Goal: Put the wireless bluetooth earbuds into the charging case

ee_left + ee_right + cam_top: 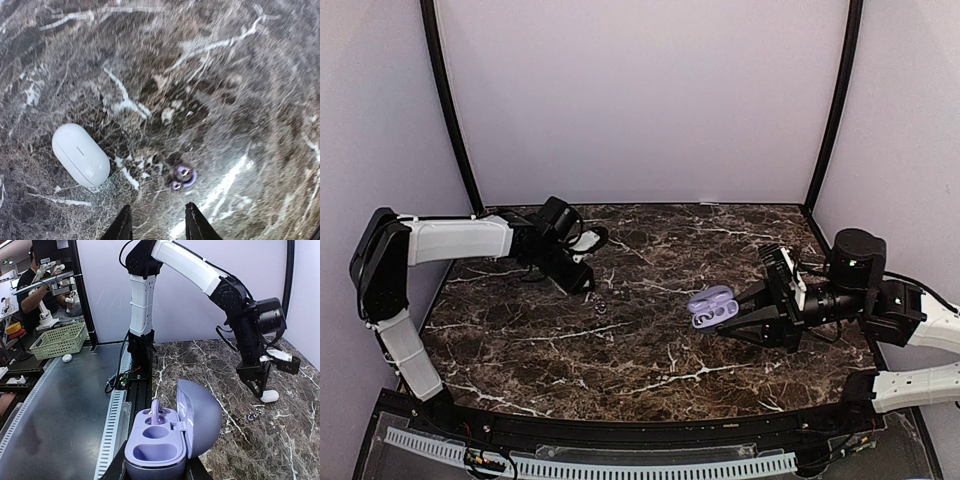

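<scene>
Marble (650, 350) bears closed white earbud case, earbud (182, 176); right pincer (722, 316) grips case (155, 450).

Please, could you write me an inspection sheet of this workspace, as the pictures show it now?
Surface: dark marble table; no spill seen.
Job's things: charging case open, lid up; seated earbud in its far slot, near slot empty; loose earbud lying on the marble.
Clutter: white oval closed earbud case near the loose earbud, not touching it.
Grippers: left gripper jaws open, empty, just short of the loose earbud; right gripper jaws on both sides of the case's base, holding it.
Cables: black cable at the left arm's base, off the marble.
Surroundings: pale walls; green basket and a person beyond the table.
</scene>
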Robot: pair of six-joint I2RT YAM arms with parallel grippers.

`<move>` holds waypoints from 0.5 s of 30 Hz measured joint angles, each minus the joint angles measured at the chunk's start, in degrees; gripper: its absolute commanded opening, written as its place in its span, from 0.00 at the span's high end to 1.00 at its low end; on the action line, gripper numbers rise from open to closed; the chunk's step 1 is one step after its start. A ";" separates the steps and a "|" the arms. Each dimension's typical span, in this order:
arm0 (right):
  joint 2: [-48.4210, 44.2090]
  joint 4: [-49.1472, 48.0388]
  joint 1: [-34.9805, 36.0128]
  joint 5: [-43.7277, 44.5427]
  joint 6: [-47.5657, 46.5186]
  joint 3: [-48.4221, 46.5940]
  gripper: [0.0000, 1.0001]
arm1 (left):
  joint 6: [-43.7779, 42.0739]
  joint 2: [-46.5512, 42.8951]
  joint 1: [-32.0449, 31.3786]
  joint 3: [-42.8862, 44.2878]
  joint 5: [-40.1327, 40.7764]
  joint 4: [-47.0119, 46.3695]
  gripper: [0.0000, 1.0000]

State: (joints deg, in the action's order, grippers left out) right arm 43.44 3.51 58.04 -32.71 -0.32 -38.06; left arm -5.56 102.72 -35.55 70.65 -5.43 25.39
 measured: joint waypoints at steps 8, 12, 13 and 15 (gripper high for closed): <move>-0.85 0.07 0.00 0.02 0.00 0.02 1.00 | 0.61 -4.79 -4.13 -1.64 -8.13 -3.96 0.62; -1.03 0.13 -0.02 0.02 0.17 0.04 1.00 | 2.27 -0.92 -6.27 -1.81 -8.90 -3.17 0.61; -1.03 0.22 0.00 0.02 0.35 0.04 1.00 | 2.75 -0.33 -6.32 -1.84 -8.85 -2.82 0.60; -1.03 0.39 -0.02 0.02 0.55 0.07 1.00 | 3.63 0.50 -6.21 -1.81 -8.68 -2.40 0.60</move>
State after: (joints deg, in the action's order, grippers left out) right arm 42.41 3.90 58.02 -32.69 0.23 -38.00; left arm -1.93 103.22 -41.76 68.84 -14.11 22.98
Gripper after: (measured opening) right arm 0.254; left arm 0.396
